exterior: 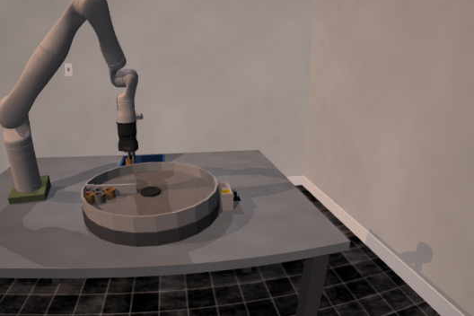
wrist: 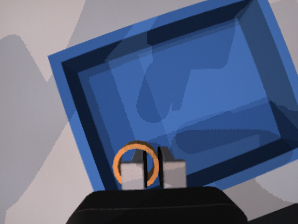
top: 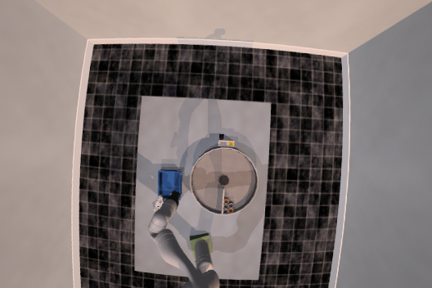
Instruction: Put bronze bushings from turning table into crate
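One bronze bushing — partly hidden by the fingers clenching its wall — overlaps the crate in view.

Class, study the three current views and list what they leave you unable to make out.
- Far finger pad's contact with the held bronze bushing: wrist view, the near finger blocks it.
- Floor of the crate: exterior view, the turning table's rim and low angle hide it.
- Bore depth of the steel bushings: top view, too small.
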Robot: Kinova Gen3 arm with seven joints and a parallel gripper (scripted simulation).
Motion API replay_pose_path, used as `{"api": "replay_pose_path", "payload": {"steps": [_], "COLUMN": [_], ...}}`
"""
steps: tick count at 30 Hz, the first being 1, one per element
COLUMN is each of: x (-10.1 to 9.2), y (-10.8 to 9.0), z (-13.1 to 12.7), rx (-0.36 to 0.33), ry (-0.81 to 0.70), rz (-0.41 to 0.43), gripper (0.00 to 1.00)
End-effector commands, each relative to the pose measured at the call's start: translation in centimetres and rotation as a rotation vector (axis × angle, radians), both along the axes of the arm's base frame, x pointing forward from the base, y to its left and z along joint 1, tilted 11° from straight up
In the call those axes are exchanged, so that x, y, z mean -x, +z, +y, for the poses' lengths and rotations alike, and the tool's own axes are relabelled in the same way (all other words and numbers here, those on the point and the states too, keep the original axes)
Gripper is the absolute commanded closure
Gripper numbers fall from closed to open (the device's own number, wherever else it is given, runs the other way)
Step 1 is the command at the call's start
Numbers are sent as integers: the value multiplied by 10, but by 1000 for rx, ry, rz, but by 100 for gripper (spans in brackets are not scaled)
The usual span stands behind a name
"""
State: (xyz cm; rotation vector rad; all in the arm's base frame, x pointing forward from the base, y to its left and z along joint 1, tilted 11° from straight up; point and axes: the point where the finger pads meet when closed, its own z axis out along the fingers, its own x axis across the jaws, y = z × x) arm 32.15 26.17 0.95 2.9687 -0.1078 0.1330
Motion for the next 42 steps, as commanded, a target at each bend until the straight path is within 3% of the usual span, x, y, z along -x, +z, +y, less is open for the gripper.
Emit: {"api": "replay_pose_path", "payload": {"steps": [1,42], "x": [0,-2], "y": [0,-25], "z": [1,-4], "rx": [-1,-1], "ry": [0,1], "rz": [-1,-1], "gripper": [100,100]}}
